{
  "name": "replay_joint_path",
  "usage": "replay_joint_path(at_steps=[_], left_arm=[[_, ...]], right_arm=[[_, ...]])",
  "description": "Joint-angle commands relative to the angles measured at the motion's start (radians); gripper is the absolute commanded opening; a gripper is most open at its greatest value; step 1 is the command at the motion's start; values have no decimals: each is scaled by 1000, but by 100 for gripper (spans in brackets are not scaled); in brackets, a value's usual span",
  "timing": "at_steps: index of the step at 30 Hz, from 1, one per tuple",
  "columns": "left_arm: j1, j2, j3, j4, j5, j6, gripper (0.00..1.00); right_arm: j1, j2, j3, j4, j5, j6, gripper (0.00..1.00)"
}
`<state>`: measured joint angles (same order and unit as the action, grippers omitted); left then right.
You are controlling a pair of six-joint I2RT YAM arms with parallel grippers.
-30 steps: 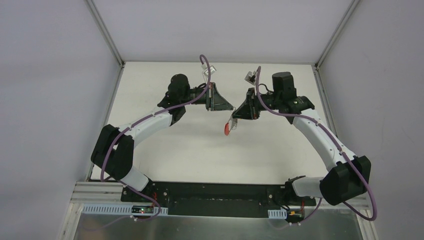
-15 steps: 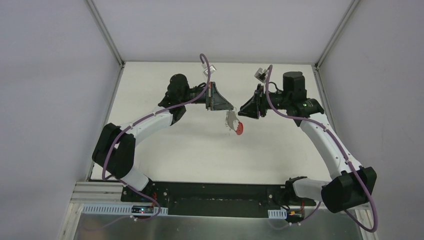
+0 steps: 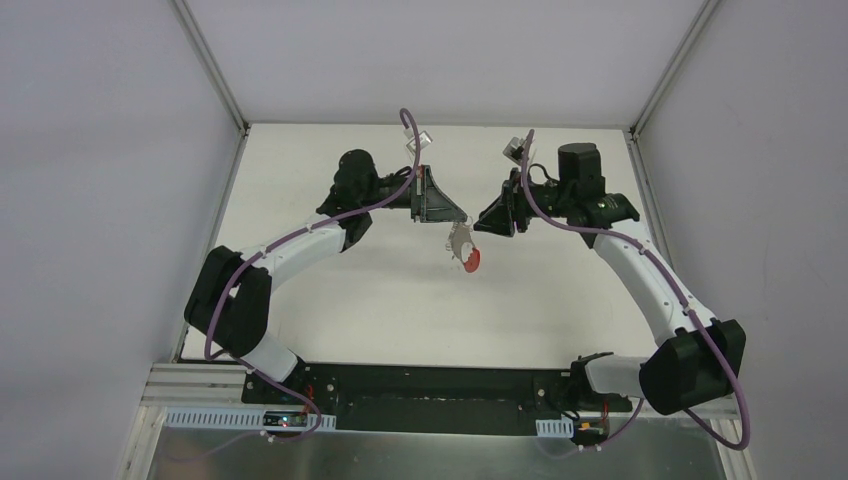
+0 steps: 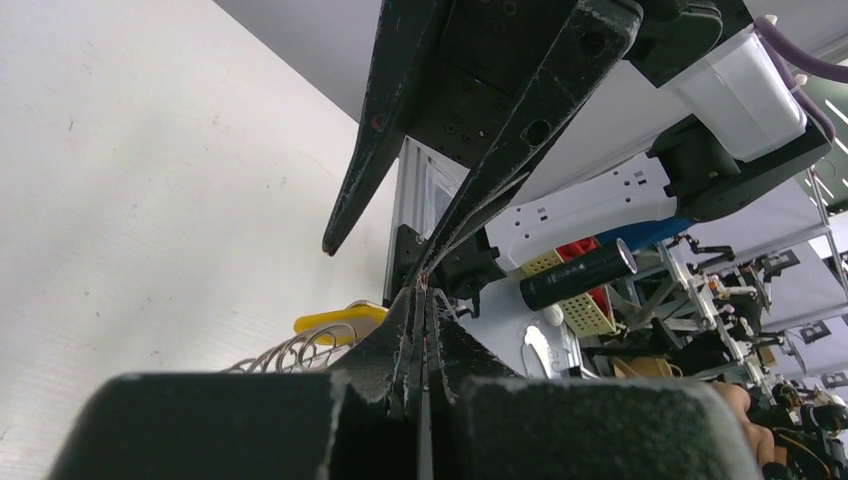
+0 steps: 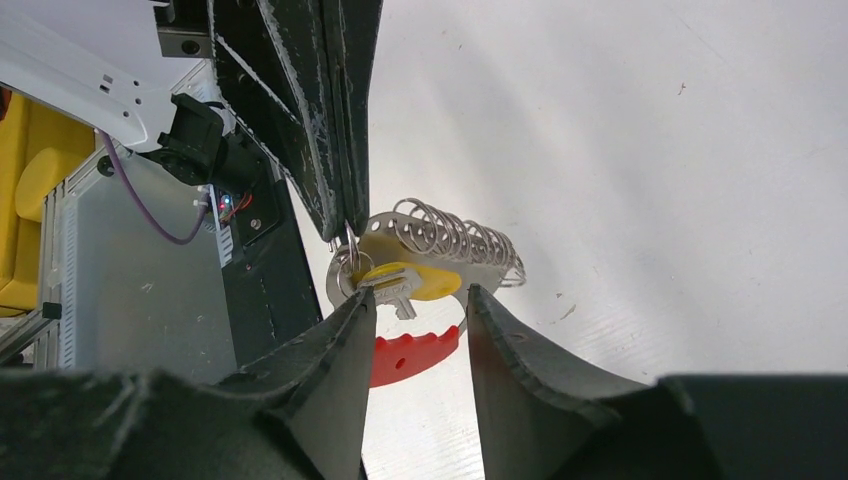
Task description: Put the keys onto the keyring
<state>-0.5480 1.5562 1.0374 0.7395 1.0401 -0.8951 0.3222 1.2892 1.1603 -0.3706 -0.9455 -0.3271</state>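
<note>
Keys hang on the keyring our left gripper pinches; right gripper fingers spread (seemingly nothing left to thread).

- Two arms: left arm, right arm.
- Two grippers: left gripper, right gripper.
- One bunch of keys, a single cluster.
- One red curved band.
- One yellow-headed key.
- One row of wire loops, packed too tightly to count.
- Two purple cables, one per arm.
- One table.
</note>
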Motion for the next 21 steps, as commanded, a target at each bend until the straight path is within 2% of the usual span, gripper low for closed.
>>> replay_joint_path(at_steps=[1, 8, 21], left_arm=[[5, -13, -4, 82, 19, -11, 0], [5, -12, 1, 86, 14, -18, 0], [5, -1, 7, 99, 15, -37, 0]], right_arm=[[8, -13, 17, 16, 1, -21, 41], [13, -28, -10, 0, -47, -61, 43], [87, 21, 26, -50, -37, -110, 45]])
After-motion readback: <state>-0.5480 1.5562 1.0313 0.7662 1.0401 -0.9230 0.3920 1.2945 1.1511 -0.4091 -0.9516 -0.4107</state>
